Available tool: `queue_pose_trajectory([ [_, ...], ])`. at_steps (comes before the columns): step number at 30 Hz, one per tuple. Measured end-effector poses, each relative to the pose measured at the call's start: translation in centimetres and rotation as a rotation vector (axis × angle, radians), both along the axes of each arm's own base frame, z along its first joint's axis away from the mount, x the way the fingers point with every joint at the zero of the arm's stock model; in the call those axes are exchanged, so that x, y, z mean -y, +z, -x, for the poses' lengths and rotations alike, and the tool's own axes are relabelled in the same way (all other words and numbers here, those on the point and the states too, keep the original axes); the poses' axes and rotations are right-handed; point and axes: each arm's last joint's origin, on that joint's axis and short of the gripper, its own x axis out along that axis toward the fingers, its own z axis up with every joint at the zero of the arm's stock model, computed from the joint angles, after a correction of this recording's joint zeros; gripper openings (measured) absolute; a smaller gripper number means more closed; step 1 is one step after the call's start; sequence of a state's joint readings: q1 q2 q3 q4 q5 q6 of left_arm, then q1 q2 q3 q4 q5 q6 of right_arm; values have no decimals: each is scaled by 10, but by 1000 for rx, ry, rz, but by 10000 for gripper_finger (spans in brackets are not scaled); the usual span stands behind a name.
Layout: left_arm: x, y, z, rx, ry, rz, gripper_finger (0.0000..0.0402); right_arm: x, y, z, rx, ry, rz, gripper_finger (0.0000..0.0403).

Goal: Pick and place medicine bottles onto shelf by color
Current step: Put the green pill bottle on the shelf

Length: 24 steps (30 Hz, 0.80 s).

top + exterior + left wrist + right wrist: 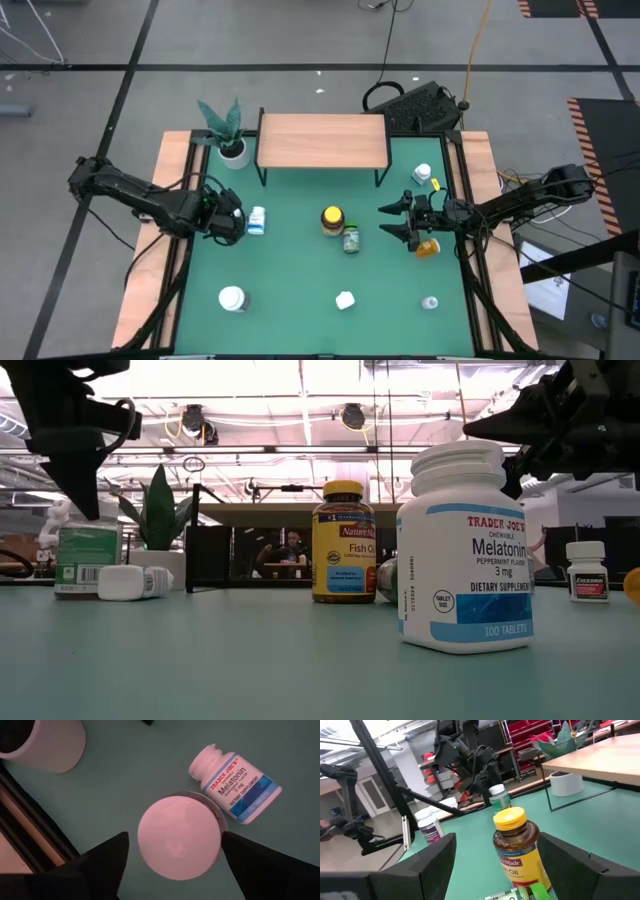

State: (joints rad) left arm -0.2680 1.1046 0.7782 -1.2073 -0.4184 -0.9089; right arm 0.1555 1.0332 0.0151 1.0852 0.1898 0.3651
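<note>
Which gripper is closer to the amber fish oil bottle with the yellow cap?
Right. The right gripper sits open just off the amber bottle, facing it; the left gripper is farther, over bottles near the table's left side.

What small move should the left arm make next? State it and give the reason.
Probably lower the left gripper straight down. Its open jaws bracket the white-lidded jar from above but are not yet around it, and the toppled Melatonin bottle lies close beside it, so avoid sideways drift.
</note>
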Motion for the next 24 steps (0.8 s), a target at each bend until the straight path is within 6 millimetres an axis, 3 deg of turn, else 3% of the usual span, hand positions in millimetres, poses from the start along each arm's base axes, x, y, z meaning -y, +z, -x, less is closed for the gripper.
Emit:
queue_pose_trajectory([
  [7, 1, 0, -6, 7, -131, -27, 230, 0, 0, 0, 4, 4, -31, 274],
  [13, 1, 4, -7, -24, -212, -34, 235, -5, 0, 0, -5, 38, -46, 274],
  [17, 3, 23, -14, 10, -296, -38, 248, -9, -6, -3, -56, 61, 11, 274],
  [24, 7, 73, -26, 121, -478, -80, 237, -18, 16, -33, -7, 115, 137, 274],
])
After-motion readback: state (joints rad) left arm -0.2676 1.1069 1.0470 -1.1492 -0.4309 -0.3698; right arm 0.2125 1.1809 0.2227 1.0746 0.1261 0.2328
